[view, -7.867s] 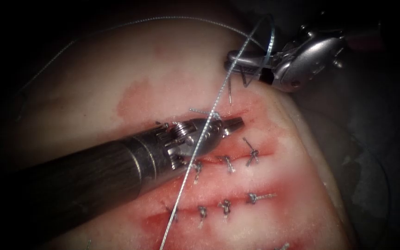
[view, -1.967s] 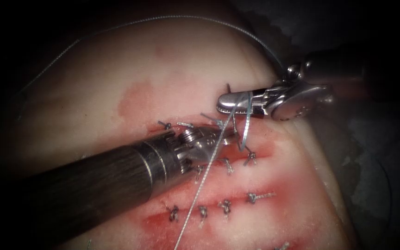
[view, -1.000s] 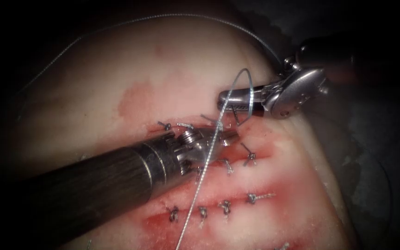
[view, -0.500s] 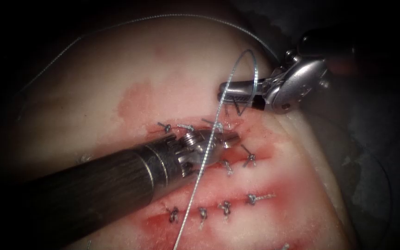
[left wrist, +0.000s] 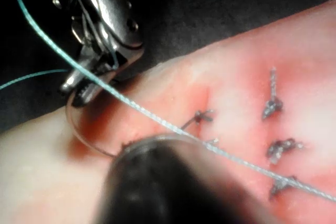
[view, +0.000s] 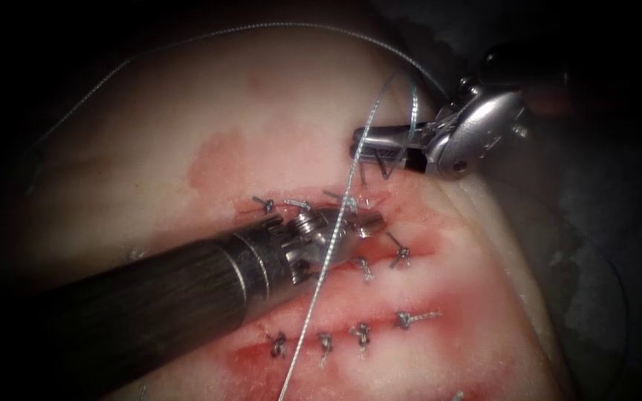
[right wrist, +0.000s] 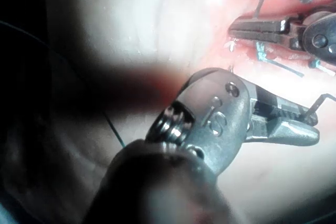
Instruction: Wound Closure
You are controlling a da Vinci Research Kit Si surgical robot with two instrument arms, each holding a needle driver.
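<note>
Grip security matters most here, by my judgement: the work in hand looks like handling the needle and its trailing thread at the top cut (view: 394, 196), which calls for a firm hold, a needle point kept off the tissue (view: 276, 111), and slack that does not snag on the other tool's wrist. The right tool (view: 362, 146) sits just above the right end of that cut, its jaws clamped on the needle (view: 414, 104) toward one end of its curve; which end I cannot tell. From the jaws the needle curves down toward the cut, out of the tissue as far as the endoscope view shows. The left tool (view: 371, 219) lies along the cut, tip near its right end, jaws closed; whether they pinch anything is too small to tell. The thread (view: 321, 282) runs from beside the right tool's jaws down across the cut and over the left tool's wrist, past the tied stitches (view: 362, 333) below the cut.
</note>
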